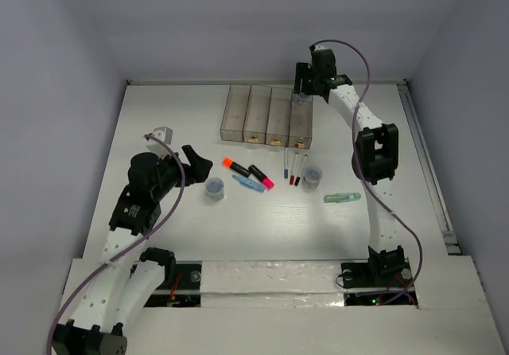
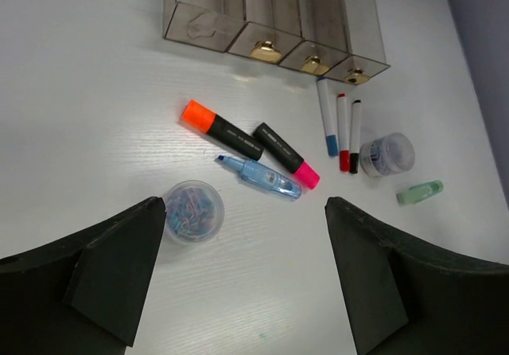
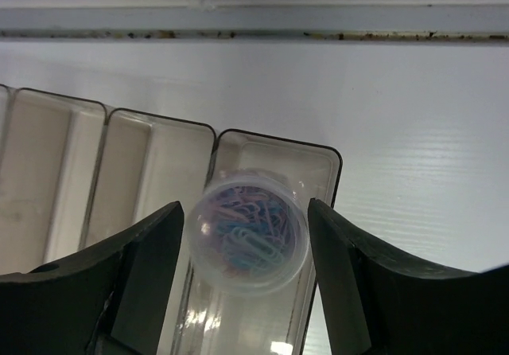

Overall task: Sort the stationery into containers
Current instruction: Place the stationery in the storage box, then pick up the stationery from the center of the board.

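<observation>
Left fingers (image 2: pixel 103 283) gape wide and empty above the counter (image 2: pixel 95 92); a clip-filled pot (image 3: pixel 248 233) sits between the right fingers (image 3: pixel 127 283) at the end bin (image 3: pixel 318 172), grip uncertain.

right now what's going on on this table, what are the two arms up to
The right gripper holds a round pot of paper clips over the far end of the rightmost bin, not yet let go. The left gripper hangs open and empty above the table, near a second pot. The two highlighters, blue marker, green marker, pens and a third pot lie loose before the bins.
</observation>
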